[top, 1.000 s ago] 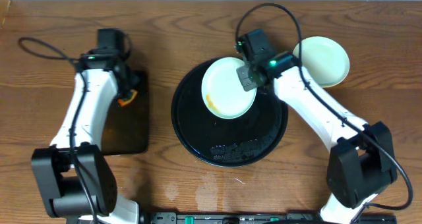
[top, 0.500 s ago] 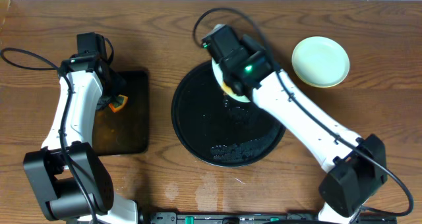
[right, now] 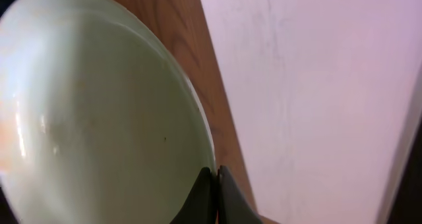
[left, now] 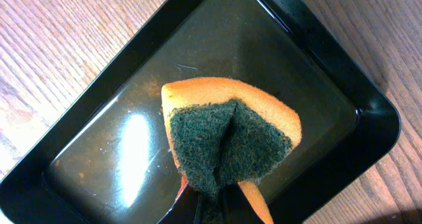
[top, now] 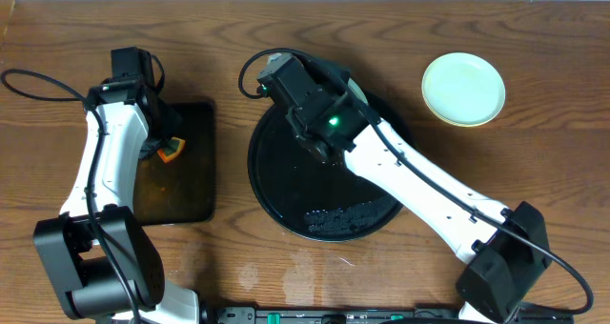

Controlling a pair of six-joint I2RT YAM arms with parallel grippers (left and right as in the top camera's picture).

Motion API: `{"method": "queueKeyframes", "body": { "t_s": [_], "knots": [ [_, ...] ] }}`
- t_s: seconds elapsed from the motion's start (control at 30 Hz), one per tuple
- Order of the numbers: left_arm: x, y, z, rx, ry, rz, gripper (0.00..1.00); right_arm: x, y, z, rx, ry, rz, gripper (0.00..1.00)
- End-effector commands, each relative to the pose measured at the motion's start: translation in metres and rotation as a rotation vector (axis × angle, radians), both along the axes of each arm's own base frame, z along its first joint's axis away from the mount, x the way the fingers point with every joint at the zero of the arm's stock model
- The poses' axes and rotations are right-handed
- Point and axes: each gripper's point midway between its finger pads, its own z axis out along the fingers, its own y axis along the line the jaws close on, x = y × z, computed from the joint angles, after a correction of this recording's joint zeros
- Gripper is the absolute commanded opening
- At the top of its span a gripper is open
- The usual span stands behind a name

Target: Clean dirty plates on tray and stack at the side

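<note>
My right gripper [right: 216, 176] is shut on the rim of a pale mint-green plate [right: 99, 118], which fills the left half of the right wrist view, tilted, with a faint orange smear at its left edge. In the overhead view my right arm [top: 324, 114] lies over the round black tray [top: 286, 205] and hides the held plate almost wholly. Two plates [top: 463, 89] sit stacked on the table at the back right, mint-green on pale yellow. My left gripper [left: 214, 201] is shut on an orange sponge with a dark green scouring face [left: 231, 132].
The sponge hangs over a small rectangular black tray [left: 99, 151], which lies left of the round tray in the overhead view [top: 181, 195]. Some water glistens on the round tray's front part [top: 348, 214]. A white wall runs along the table's far edge.
My right arm has swung left and back over the round tray, lifting and tilting the plate, which it now hides. My left arm shifted slightly left a second ago, then stayed still.
</note>
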Motion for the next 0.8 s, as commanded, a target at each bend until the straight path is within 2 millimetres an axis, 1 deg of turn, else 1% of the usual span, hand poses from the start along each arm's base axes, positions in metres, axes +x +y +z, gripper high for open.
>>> {"method": "queueKeyframes", "body": {
  "t_s": [0.0,0.07,0.1,0.13,0.2,0.3,0.37,0.43,0.5,0.57,0.63,0.7,0.77],
  "knots": [
    [-0.002,0.0,0.001,0.007,0.007,-0.024,0.08,0.006,-0.01,0.007,0.199,0.029,-0.072,0.01],
    [-0.001,-0.002,0.001,-0.004,0.002,-0.039,0.08,0.009,-0.017,-0.006,0.33,0.112,-0.114,0.01],
    [0.003,-0.009,0.001,-0.033,-0.008,-0.1,0.08,0.011,-0.021,-0.013,0.399,0.162,-0.138,0.01],
    [0.01,-0.022,0.001,-0.083,-0.028,-0.204,0.07,0.012,-0.029,-0.023,0.499,0.248,-0.171,0.01],
    [0.017,-0.041,0.003,-0.152,-0.063,-0.306,0.07,0.011,-0.039,-0.034,0.638,0.384,-0.197,0.01],
    [0.026,-0.056,0.005,-0.183,-0.099,-0.353,0.08,0.002,-0.044,-0.042,0.855,0.609,-0.173,0.01],
    [0.029,-0.065,0.007,-0.18,-0.112,-0.386,0.08,-0.002,-0.05,-0.046,0.965,0.722,-0.16,0.01],
    [0.033,-0.079,0.009,-0.168,-0.12,-0.457,0.07,0.0,-0.064,-0.059,1.008,0.774,-0.195,0.01],
    [0.035,-0.097,0.012,-0.156,-0.13,-0.535,0.08,0.002,-0.078,-0.079,1.002,0.798,-0.253,0.01],
    [0.039,-0.115,0.014,-0.154,-0.146,-0.585,0.07,-0.001,-0.084,-0.099,0.997,0.831,-0.29,0.01],
    [0.043,-0.135,0.017,-0.163,-0.171,-0.601,0.08,-0.007,-0.085,-0.119,0.991,0.874,-0.313,0.01],
    [0.046,-0.153,0.019,-0.177,-0.192,-0.606,0.07,-0.013,-0.081,-0.135,0.993,0.913,-0.344,0.01],
    [0.047,-0.17,0.019,-0.193,-0.205,-0.611,0.07,-0.018,-0.076,-0.149,0.994,0.941,-0.378,0.01]
  ]
}}
